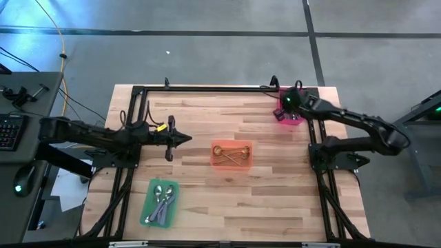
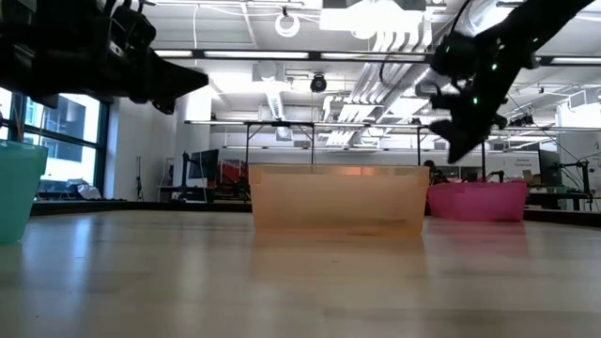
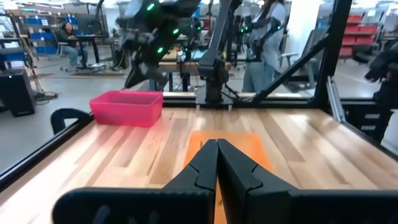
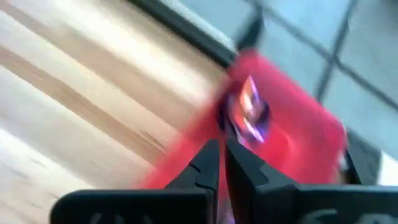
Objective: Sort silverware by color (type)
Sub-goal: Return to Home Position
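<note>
Right pincer (image 4: 222,144) tips together, empty, above pink tray (image 4: 298,137) holding iridescent silverware (image 4: 250,111); left pincer (image 3: 217,144) closed, orange tray (image 3: 254,148) ahead.

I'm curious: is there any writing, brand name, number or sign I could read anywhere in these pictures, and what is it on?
No readable text anywhere.
Green tray, orange tray, pink tray: plain walls, no labels.
Keyboard beside the table: keys too small to read.
Left claw, near the orange tray, and right claw, over the pink tray: no lettering visible.
Room behind: nothing legible.
</note>
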### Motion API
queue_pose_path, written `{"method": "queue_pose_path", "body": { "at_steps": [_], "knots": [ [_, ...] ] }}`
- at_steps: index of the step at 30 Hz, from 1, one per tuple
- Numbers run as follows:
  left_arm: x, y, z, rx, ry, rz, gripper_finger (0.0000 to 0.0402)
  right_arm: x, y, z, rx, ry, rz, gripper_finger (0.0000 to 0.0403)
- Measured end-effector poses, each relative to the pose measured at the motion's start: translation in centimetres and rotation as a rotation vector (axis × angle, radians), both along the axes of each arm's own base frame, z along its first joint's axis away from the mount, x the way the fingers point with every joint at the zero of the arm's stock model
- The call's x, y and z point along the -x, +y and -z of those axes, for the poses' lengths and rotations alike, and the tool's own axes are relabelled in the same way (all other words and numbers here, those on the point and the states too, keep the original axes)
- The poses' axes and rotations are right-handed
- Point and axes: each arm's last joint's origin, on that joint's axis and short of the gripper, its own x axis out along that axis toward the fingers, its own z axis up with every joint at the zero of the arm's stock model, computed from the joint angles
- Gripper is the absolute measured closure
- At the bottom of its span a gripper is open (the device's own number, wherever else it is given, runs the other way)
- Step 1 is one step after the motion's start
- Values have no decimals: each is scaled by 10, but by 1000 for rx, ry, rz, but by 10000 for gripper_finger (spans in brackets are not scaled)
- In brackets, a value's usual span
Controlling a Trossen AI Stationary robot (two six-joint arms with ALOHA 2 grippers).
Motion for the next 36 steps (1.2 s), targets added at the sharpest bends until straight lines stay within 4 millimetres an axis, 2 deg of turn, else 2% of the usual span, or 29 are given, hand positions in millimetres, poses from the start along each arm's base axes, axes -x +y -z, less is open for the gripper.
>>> {"method": "queue_pose_path", "body": {
  "at_steps": [3, 6, 11, 16, 21, 27, 36],
  "knots": [
    [6, -1, -3, -17, 11, -4, 401, -6, 16, -8, 82, -141, -116, 386],
    [11, -1, -6, -18, 18, -5, 401, -13, 35, -7, 140, -313, -301, 393],
    [18, -2, -7, -14, 37, -5, 401, -22, 68, 10, 218, -521, -555, 399],
    [23, -3, -8, 2, 50, -3, 401, -24, 100, 27, 231, -631, -709, 402],
    [28, -3, -8, -1, 67, -3, 401, -23, 124, 26, 260, -651, -810, 403],
    [36, -4, -9, -18, 74, -2, 401, -12, 138, 18, 316, -634, -850, 403],
    [52, -7, -13, -22, 49, 8, 401, 15, 138, 2, 320, -704, -865, 403]
  ]
}}
